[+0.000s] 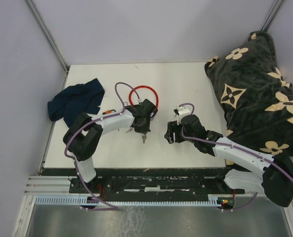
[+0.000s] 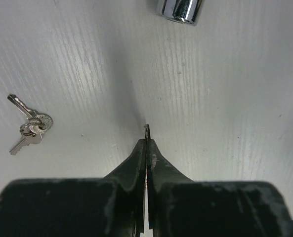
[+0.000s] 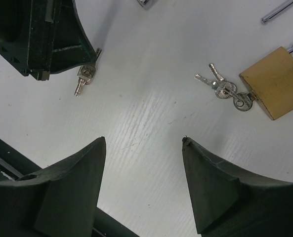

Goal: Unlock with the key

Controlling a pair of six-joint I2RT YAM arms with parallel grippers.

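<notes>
Your left gripper is clenching its fingers tight on the ring of a small key, which is hanging from the tips over the middle of the worktop, toward its near edge; whether the key is touching the surface you cannot tell. Your right gripper is hovering near it with fingers spread wide, grasping nothing. A brass padlock is lying on the worktop with a bunch of keys just beside its corner. A red cable loop is lying behind the left gripper, a blue cloth is sitting at the left edge, and a dark flowered blanket is draping over the right edge
</notes>
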